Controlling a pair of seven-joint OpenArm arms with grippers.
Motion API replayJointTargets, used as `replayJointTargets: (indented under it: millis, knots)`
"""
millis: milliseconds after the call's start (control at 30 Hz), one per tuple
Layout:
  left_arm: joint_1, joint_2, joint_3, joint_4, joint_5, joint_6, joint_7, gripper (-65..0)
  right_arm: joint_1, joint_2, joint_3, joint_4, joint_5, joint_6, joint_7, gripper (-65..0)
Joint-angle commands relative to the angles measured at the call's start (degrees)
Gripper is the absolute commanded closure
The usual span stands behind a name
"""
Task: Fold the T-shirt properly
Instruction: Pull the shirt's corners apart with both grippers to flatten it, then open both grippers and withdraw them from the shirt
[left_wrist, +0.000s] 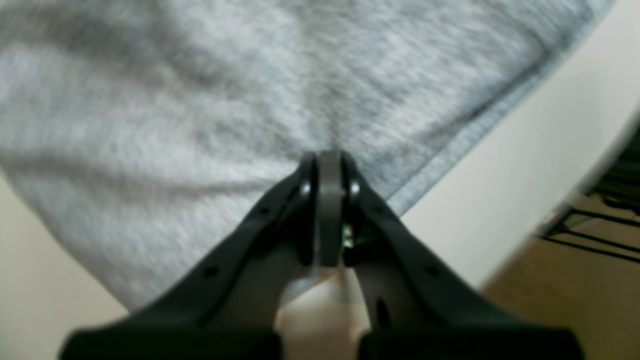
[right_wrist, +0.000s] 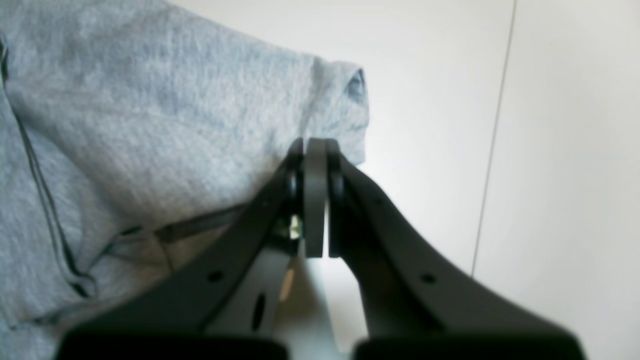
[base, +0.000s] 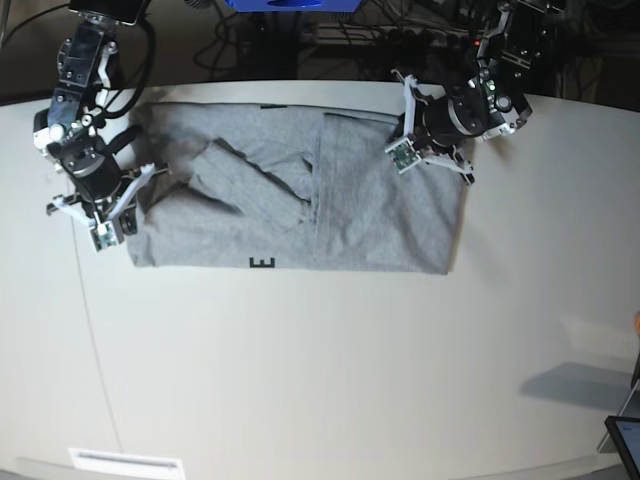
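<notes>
Left fingers (left_wrist: 330, 160) clenched on shirt (base: 300, 200) cloth near its hem; right fingers (right_wrist: 315, 147) clenched on cloth at opposite end, beside a sleeve. Shirt spread lengthwise on white bench (base: 330, 370), partly folded, a black letter showing at near edge.

Robotics lab: white table (base: 330, 370), cable tangle (base: 400, 35) behind (two arms mounted).

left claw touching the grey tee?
Touching. In the left wrist view, the shut left claw has its tips pressed into the light heather-grey cotton T-shirt, which puckers there.
</notes>
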Motion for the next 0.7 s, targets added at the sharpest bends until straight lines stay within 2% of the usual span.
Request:
replayJointTargets:
  millis: [0,200,267,333,400,500,567,667]
  knots:
    - [0.8,-0.5,0.0,1.5,0.2,-0.7,1.0,-1.0,0.5,0.5,0.2,1.2,0.5,0.0,1.3,-0.1]
    - [2.1,-0.7,-0.3,2.6,0.2,-0.7,1.0,-1.0,0.2,0.4,0.2,1.2,0.6,0.0,-0.1,-0.1]
    - [2.1,-0.6,-2.7,2.8,0.2,-0.7,1.0,-1.0,0.0,0.3,0.2,2.7,0.7,0.0,-1.6,-0.3]
    - [2.0,-0.4,-5.4,2.9,0.2,-0.7,1.0,-1.0,-0.3,-1.1,1.0,4.7,3.1,0.0,-2.1,-0.6]
    - [1.2,0.0,-7.6,3.2,-0.2,-0.7,0.8,-1.2,-0.5,-2.0,5.6,6.8,9.6,0.1,-3.4,-4.6]
    - [-0.5,1.0,-10.5,3.9,-0.3,-0.7,1.0,-2.0,-0.3,-0.8,10.0,8.5,22.0,0.2,-9.9,-18.1]
    - [-1.0,2.3,-13.1,4.4,-0.4,-0.7,1.0,-2.0,-0.4,1.2,13.7,8.8,30.8,0.2,-14.9,-26.7]
    - [-3.2,4.5,-15.3,4.9,-2.6,-0.7,1.0,-5.7,-0.8,3.1,20.3,8.6,44.0,0.2,-21.8,-31.9]
